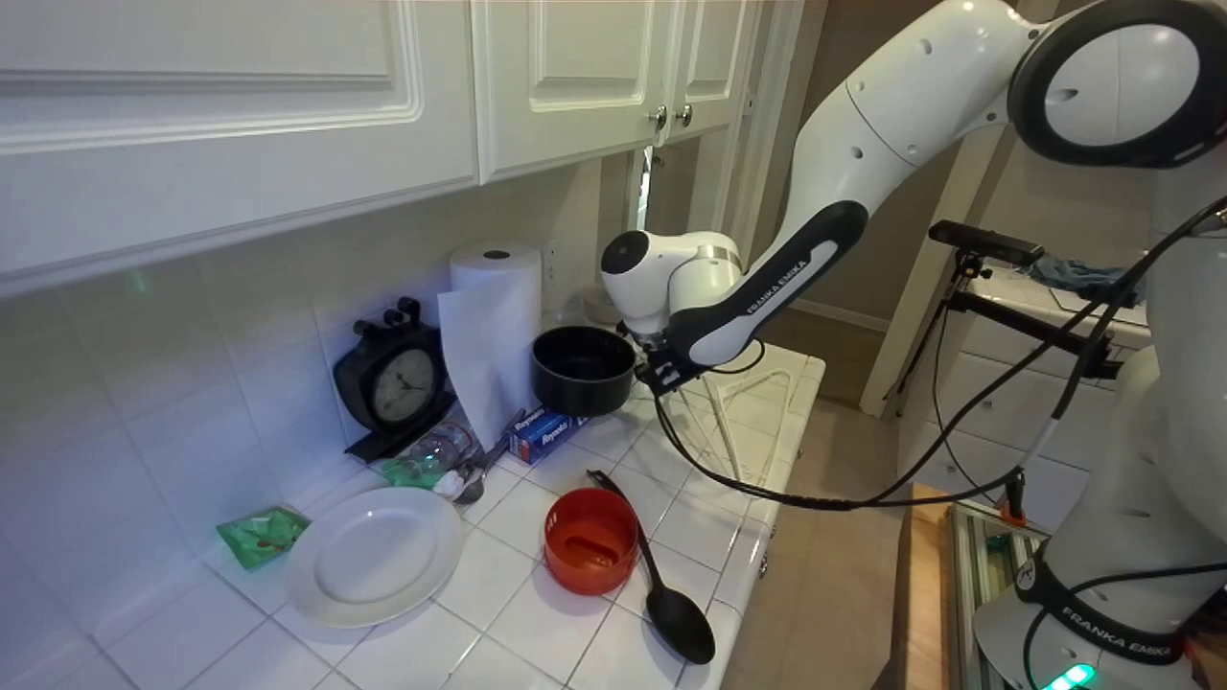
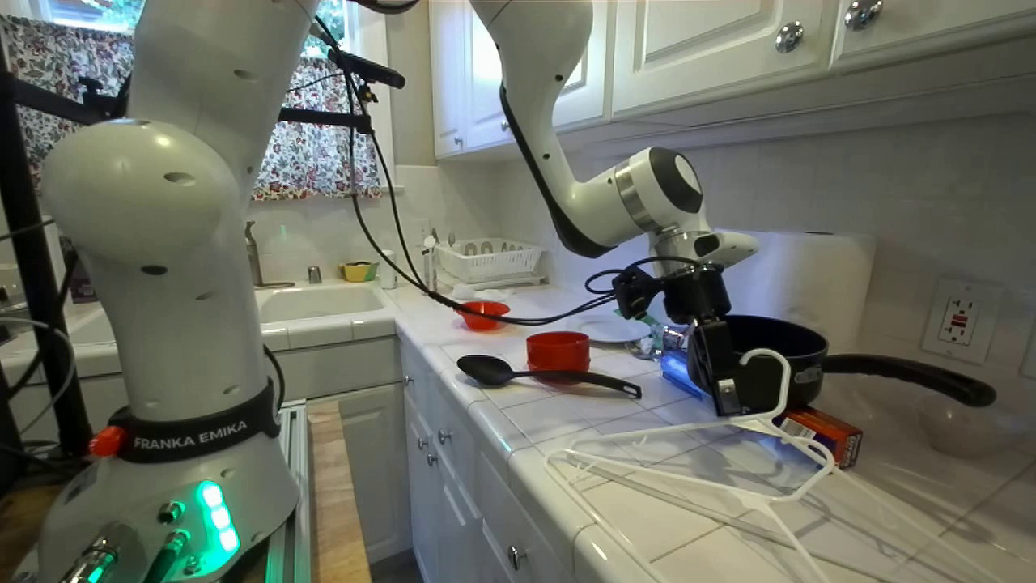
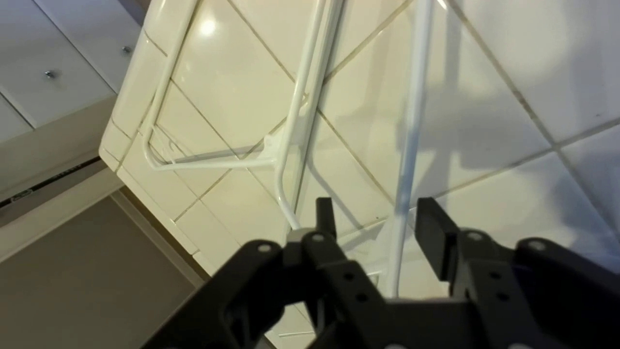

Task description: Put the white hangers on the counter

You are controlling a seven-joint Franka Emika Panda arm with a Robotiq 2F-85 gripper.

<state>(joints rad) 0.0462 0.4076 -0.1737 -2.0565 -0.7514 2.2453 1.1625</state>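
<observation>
arm (image 1: 882,125) bent over the counter (image 2: 575,414), gripper (image 3: 378,218) pointing down
jaws stand apart; the white hangers (image 3: 410,139) spread just below the gripper, one of them passing between its jaws.

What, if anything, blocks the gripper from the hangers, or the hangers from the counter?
Nothing visible does: in the wrist view, one of the hangers shows between the fingers of the open gripper, and the counter shows beneath.
</observation>
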